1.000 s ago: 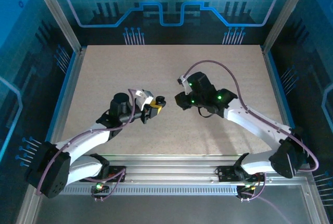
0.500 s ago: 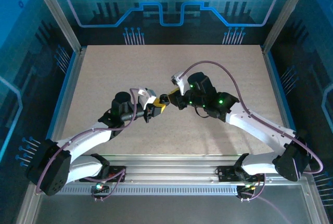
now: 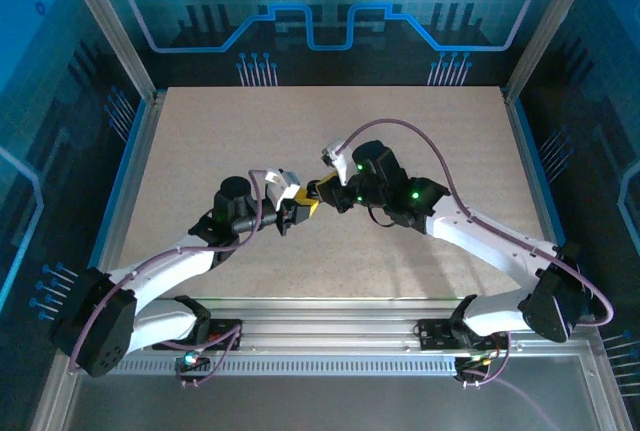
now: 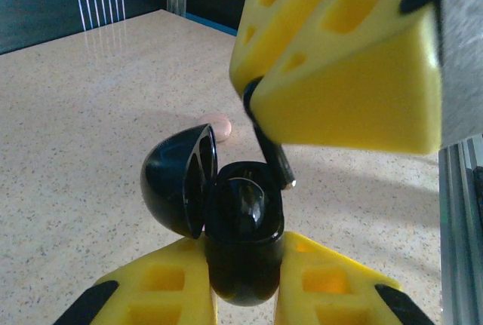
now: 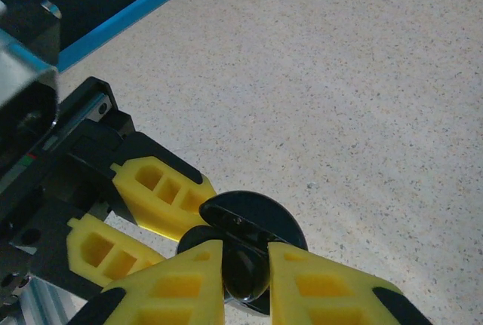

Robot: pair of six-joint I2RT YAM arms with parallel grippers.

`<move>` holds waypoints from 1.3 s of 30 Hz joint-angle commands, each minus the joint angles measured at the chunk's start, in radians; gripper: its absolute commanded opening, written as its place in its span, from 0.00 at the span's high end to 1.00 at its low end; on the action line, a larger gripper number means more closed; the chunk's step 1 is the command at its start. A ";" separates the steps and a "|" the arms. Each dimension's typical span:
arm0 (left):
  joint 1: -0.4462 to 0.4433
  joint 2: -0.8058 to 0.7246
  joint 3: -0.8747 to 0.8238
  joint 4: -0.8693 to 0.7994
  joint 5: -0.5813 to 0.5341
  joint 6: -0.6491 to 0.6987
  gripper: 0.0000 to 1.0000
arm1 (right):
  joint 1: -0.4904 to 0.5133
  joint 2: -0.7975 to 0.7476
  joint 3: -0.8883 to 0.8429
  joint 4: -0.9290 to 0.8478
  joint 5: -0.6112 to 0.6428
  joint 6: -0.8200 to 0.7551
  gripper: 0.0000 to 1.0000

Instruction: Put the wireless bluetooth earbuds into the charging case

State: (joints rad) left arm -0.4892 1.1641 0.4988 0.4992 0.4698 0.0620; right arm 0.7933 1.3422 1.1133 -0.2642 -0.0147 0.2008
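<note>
My left gripper (image 4: 243, 248) is shut on the black charging case (image 4: 243, 234), holding it off the table with its lid (image 4: 175, 182) hinged open to the left. My right gripper (image 5: 245, 256) is shut on a black earbud (image 5: 246, 271). In the left wrist view the earbud's stem (image 4: 272, 155) points down at the case's open mouth, touching or nearly touching its right rim. The right gripper's yellow finger (image 4: 339, 76) hangs just above the case. In the top view both grippers meet at the table's middle, the left (image 3: 300, 207) against the right (image 3: 322, 194).
A small pale pink rounded piece (image 4: 216, 124) lies on the speckled tabletop (image 4: 90, 99) just behind the case. The blue-edged table border (image 5: 143, 8) and the metal frame rail (image 3: 330, 326) lie farther out.
The right gripper has moved left with the earbud until it meets the left gripper and the case. The left gripper has shifted slightly right.
</note>
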 commanded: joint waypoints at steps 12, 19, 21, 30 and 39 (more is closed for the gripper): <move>-0.008 -0.043 0.015 0.068 0.033 -0.001 0.95 | 0.026 -0.004 -0.037 0.052 0.057 -0.014 0.82; -0.008 -0.038 0.015 0.065 0.031 -0.004 0.95 | 0.027 -0.049 -0.054 0.093 0.082 -0.017 0.83; -0.009 -0.035 0.012 0.077 0.032 -0.020 0.95 | 0.027 -0.069 -0.069 0.123 0.091 -0.019 0.83; -0.009 -0.008 -0.008 0.189 0.053 -0.115 0.95 | 0.028 -0.113 -0.116 0.240 0.100 -0.029 0.82; -0.011 0.000 -0.005 0.205 0.062 -0.138 0.95 | 0.029 -0.096 -0.102 0.281 0.079 -0.047 0.82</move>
State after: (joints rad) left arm -0.4938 1.1606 0.4984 0.6502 0.4961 -0.0551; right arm 0.8070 1.2461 1.0054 -0.0311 0.0715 0.1745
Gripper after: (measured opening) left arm 0.182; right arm 0.180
